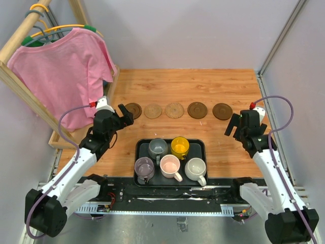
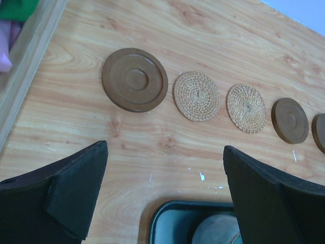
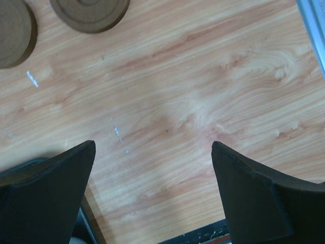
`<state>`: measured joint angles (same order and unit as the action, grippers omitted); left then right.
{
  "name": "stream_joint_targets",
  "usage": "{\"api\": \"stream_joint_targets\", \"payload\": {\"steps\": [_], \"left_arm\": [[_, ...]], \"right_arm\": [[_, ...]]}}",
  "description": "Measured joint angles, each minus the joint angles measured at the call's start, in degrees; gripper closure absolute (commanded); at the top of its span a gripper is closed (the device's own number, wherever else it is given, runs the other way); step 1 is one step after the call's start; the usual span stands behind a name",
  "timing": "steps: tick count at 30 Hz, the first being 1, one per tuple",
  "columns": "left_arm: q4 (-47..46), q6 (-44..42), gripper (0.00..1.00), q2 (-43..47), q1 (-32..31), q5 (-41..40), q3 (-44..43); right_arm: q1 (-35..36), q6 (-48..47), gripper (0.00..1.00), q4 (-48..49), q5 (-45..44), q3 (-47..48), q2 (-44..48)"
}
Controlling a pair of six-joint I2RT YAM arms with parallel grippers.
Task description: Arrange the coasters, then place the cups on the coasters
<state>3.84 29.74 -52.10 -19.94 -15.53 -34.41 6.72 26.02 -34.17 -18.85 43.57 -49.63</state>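
Judging by the coasters (image 1: pixel 174 110) lined on the counter (image 1: pixel 228 91), all still empty, arranging the cups has not started; the cups (image 1: pixel 170 164) are seen in the tray (image 1: pixel 202 150). Left gripper (image 1: pixel 124 113) and right gripper (image 1: pixel 232 127) are spread, empty; a cup must be grasped next.

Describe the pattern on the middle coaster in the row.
The middle coaster is tan with a woven, circular basket-like texture, clearest in the left wrist view.
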Motion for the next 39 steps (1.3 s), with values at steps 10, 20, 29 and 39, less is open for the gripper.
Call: {"api": "stream_joint_targets", "payload": {"steps": [10,20,29,39], "left_arm": [[0.24,0.59,0.00,2.89,0.00,2.69,3.50],[-0.33,0.98,0.00,4.35,0.00,7.30,6.14],[-1.38,1.25,0.00,3.45,0.00,8.22,6.99],[-2.75,1.40,0.00,1.79,0.00,8.61,6.99]], "right_arm": [[17.81,1.97,0.00,-8.41,-0.50,0.70,3.34],[33.46,4.76,0.05,-9.18,4.46,1.03,2.89],[37.09,0.90,0.20,-2.84,16.15,2.01,-0.96],[41.59,-2.32,0.36,3.30,19.96,2.03,-11.15]]}}
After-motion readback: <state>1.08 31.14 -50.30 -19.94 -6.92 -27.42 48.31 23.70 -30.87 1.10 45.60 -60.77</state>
